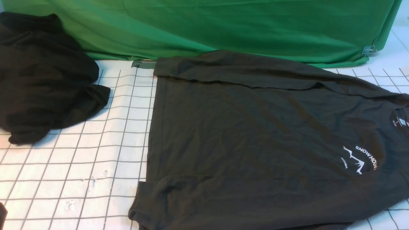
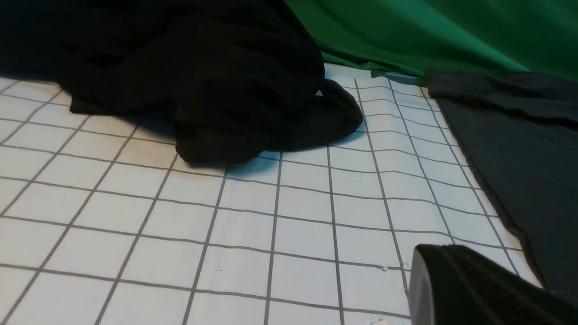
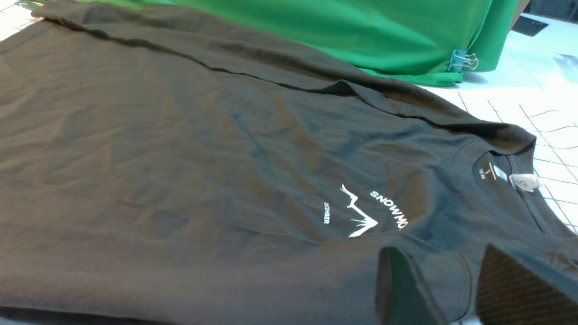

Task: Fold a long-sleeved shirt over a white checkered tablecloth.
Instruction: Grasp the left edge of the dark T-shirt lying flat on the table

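- On the worktop, white checkered tablecloth (image 1: 80, 159) covers the surface, with bare grid showing at the left and the far right corner.
- Long-sleeved shirt (image 1: 255, 134) lies spread flat on the tablecloth, filling the centre and right. Hem points left, collar (image 1: 399, 119) points right.
- Far sleeve (image 1: 243, 72) is folded in along the shirt's far edge, lying on top of the body.
- White mountain logo (image 1: 361, 158) faces up near the collar; white size print shows inside the neck.
- Black garment heap (image 1: 44, 80) sits bunched at the far left on the tablecloth, apart from the shirt with bare grid squares between them.
- Green backdrop cloth (image 1: 223, 25) runs along the far side; a binder clip (image 1: 369, 50) sits at its right corner.
- Right claw (image 3: 440, 262): fingers part open, low over the shirt's near right part just beside the logo. Shirt fabric shows in the gap, nothing pinched. Contact with the cloth can't be told.
- Left claw (image 2: 451, 280): only one dark finger in view, over bare tablecloth just left of the shirt's hem. It is clenched on nothing.
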`<state>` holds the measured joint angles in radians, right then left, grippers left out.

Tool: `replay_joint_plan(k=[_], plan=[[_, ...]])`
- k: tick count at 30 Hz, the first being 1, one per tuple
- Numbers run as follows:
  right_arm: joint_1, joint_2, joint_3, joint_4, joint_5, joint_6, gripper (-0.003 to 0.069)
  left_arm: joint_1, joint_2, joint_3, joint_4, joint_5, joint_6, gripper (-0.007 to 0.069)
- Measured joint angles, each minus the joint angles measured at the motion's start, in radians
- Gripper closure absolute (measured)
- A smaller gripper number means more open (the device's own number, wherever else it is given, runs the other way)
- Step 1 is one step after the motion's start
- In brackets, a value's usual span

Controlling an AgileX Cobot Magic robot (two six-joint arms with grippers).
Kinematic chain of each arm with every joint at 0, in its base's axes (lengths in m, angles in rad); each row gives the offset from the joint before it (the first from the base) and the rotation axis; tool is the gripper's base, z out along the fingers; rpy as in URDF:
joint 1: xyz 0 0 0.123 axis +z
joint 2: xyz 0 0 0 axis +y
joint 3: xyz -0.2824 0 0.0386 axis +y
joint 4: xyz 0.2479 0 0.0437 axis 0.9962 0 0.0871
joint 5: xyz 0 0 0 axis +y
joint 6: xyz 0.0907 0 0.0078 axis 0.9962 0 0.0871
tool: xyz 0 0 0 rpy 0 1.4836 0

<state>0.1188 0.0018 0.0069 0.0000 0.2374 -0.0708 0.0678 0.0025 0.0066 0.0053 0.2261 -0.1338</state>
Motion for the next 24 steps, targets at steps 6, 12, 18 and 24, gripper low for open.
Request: replay_joint_plan(k=[6,12,18,24], plan=[[0.0,0.0,0.0,0.0,0.0,0.0,0.0412,0.0,0.0,0.0,0.0,0.0,0.0,0.0622],[0.0,0.0,0.0,0.0,0.0,0.0,0.0412,0.0,0.0,0.0,0.052,0.0,0.017,0.0622],[0.0,0.0,0.0,0.0,0.0,0.0,0.0412,0.0,0.0,0.0,0.072,0.0,0.03,0.0622],[0.0,0.0,0.0,0.0,0.0,0.0,0.0412,0.0,0.0,0.0,0.074,0.0,0.03,0.0622]])
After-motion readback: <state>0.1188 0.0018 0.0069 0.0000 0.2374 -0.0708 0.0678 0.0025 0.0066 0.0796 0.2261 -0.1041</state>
